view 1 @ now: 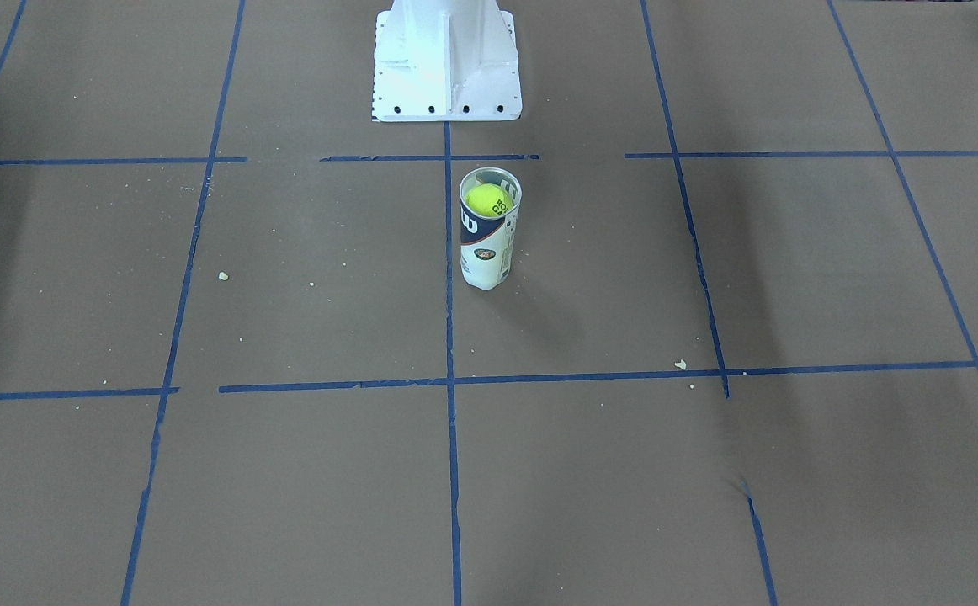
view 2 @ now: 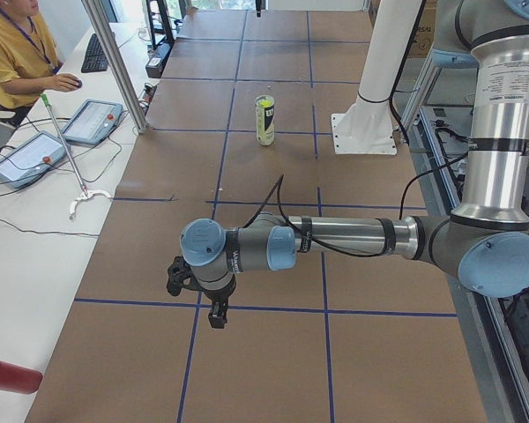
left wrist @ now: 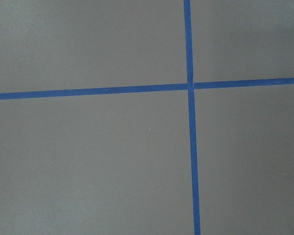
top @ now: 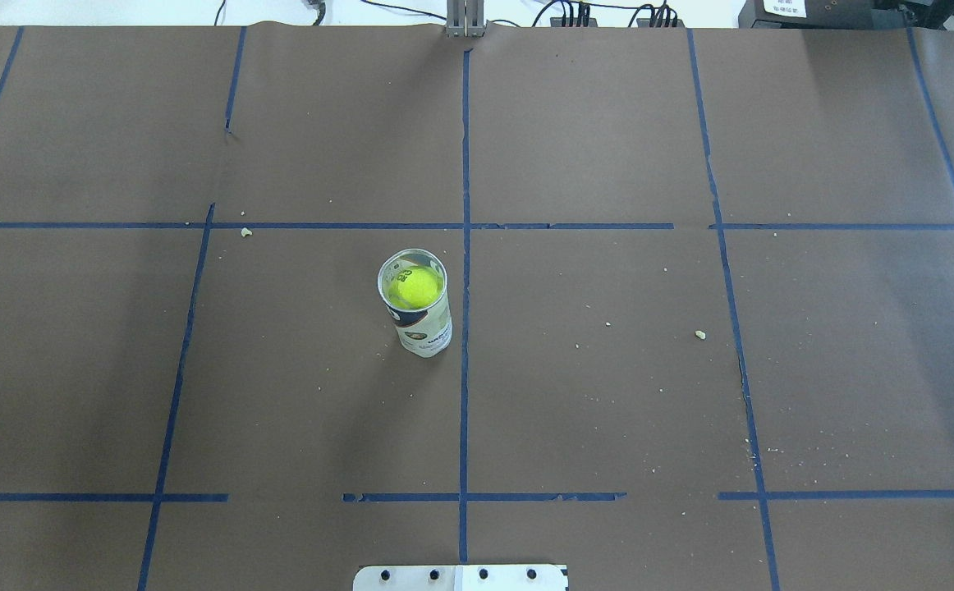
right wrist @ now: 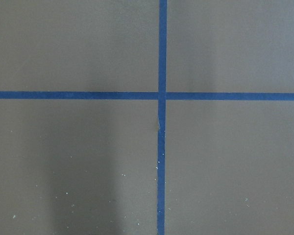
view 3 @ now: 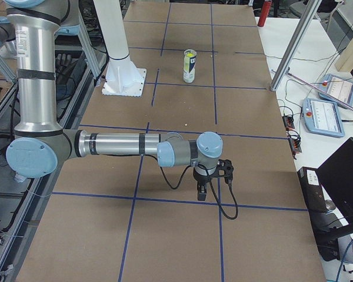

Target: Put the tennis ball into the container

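The clear tube container (view 1: 486,252) stands upright near the table's middle, close to a blue tape line. The yellow-green tennis ball (view 1: 487,200) sits inside it, just below the silvery rim. The overhead view shows the ball (top: 414,286) through the open mouth of the container (top: 426,332). Both arms are far from it. My left gripper (view 2: 213,310) hangs over the table's left end, and my right gripper (view 3: 203,191) over the right end. Each shows only in a side view, and each is open. Both wrist views show only brown paper and blue tape.
The white metal pedestal (view 1: 447,59) stands just behind the container on the robot's side. A person at a desk (view 2: 18,53), control tablets (view 2: 93,119) and a slanted metal post (view 2: 115,62) line the far table edge. A red bottle (view 2: 9,374) lies off the table's left end.
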{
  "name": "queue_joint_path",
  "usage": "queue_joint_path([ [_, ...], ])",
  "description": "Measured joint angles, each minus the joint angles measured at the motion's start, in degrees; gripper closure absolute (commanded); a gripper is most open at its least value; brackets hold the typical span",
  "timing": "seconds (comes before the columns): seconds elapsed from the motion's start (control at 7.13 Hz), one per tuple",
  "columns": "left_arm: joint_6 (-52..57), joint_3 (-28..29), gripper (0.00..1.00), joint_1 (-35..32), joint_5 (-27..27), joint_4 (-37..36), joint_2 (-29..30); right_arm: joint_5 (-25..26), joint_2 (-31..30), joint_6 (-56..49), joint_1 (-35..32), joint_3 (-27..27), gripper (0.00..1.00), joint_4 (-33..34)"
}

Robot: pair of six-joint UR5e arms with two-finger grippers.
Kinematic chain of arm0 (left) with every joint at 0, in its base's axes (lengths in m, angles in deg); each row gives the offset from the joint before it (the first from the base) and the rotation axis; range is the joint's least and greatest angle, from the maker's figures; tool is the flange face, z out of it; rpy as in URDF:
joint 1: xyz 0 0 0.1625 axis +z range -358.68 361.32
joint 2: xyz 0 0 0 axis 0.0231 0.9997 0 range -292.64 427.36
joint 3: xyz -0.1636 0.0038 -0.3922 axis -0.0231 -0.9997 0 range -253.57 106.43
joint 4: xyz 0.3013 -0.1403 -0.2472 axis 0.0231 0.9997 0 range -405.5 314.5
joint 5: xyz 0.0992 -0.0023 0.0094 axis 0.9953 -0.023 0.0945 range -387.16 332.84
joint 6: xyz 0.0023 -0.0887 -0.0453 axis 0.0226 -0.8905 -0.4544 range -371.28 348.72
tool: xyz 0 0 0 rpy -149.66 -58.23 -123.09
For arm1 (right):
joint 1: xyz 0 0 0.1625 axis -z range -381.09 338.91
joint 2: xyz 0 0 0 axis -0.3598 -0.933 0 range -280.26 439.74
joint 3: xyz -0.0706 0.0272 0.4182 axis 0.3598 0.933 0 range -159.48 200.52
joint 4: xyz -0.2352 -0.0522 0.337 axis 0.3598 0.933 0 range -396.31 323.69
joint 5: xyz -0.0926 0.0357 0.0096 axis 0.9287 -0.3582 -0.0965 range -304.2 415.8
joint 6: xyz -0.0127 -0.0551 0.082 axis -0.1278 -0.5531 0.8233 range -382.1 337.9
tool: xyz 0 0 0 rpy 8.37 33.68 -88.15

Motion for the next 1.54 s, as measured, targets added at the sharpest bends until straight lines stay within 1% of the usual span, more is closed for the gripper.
queue_joint_path([
  [0.42, 0.05, -3.26, 0.0, -0.15, 0.0, -0.09, -2.63, 0.0, 0.0, 0.0, 0.0, 0.0, 0.0, 0.0],
  [0.7, -0.02, -5.75, 0.0, -0.26, 0.32, -0.44, -3.17, 0.0, 0.0, 0.0, 0.0, 0.0, 0.0, 0.0],
  [1.54, 0.2, -6.24, 0.0, -0.23, 0.44, -2.02, -3.02, 0.0, 0.0, 0.0, 0.03, 0.0, 0.0, 0.0],
])
